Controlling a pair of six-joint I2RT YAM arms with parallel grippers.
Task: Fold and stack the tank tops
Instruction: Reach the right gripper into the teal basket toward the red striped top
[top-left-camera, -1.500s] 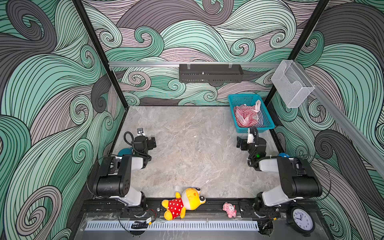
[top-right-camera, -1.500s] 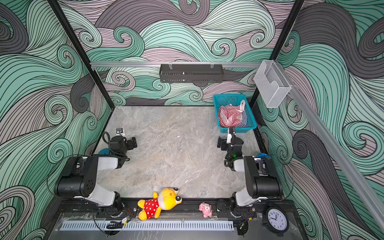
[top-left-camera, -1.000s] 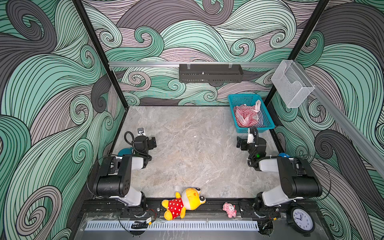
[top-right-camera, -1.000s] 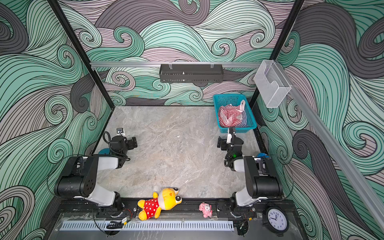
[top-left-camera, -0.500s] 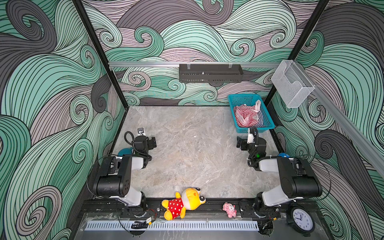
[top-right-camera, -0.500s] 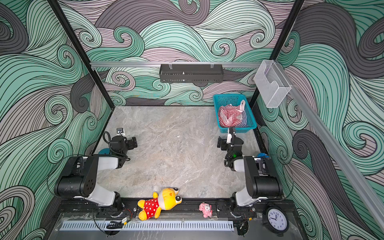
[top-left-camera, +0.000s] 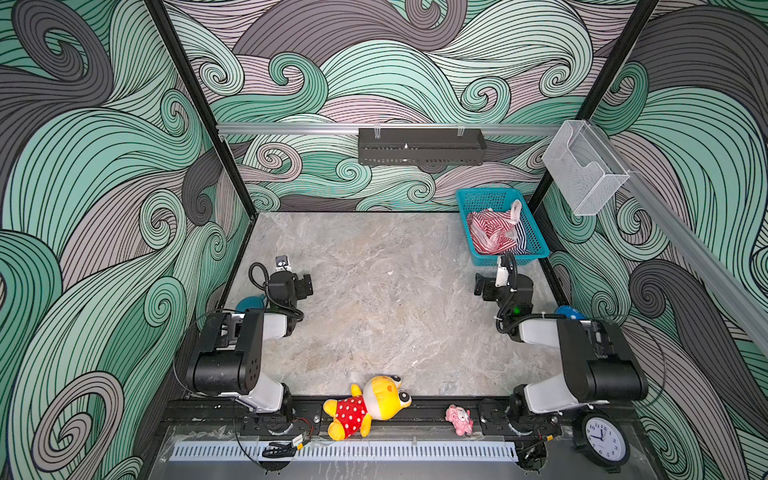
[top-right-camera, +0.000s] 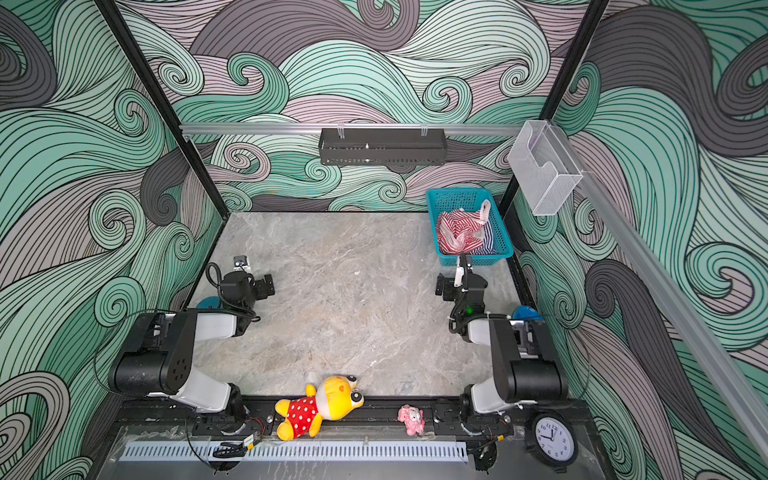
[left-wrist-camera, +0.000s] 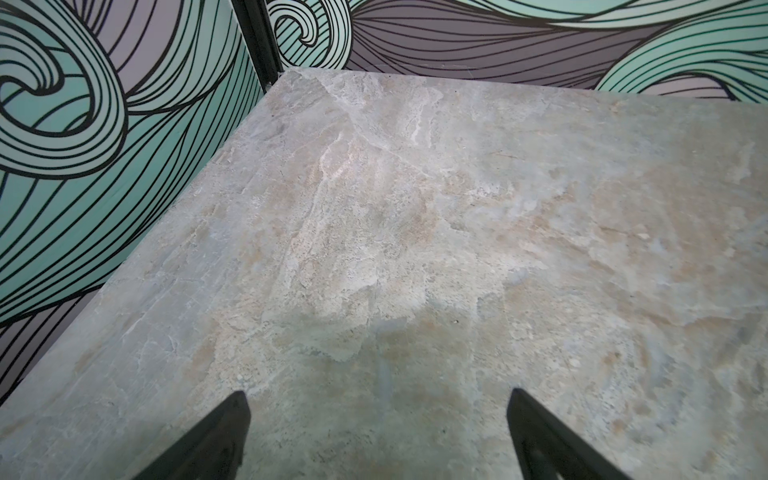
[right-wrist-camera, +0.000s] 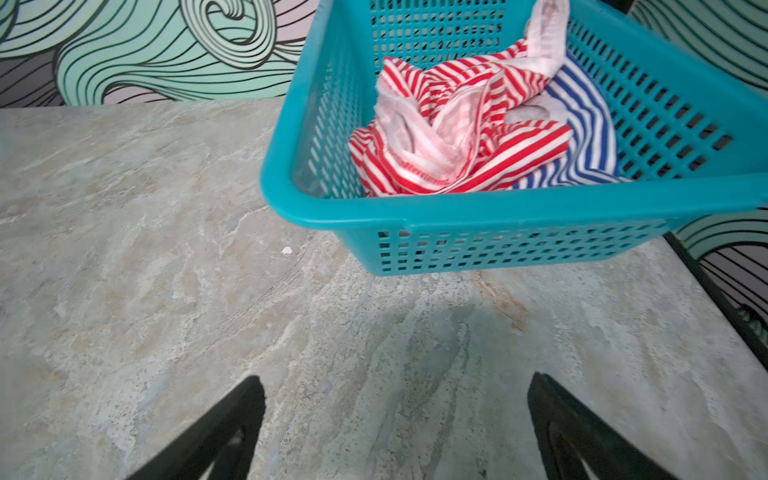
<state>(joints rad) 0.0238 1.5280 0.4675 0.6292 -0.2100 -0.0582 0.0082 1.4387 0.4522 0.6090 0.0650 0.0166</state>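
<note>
The navy-and-white tank top (right-wrist-camera: 590, 133) lies mostly buried under the red-and-white tank top (right-wrist-camera: 457, 141), its shape unreadable. The basket (right-wrist-camera: 498, 210) runs off the right wrist view's edge. The wrist views cut off the left hand (left-wrist-camera: 377, 399) and right hand (right-wrist-camera: 395, 380), leaving only dark finger ends.

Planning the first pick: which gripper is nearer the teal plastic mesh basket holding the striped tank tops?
Right. The right gripper is open just short of the teal plastic mesh basket; the left gripper, also open, is far across the marbled table.
</note>
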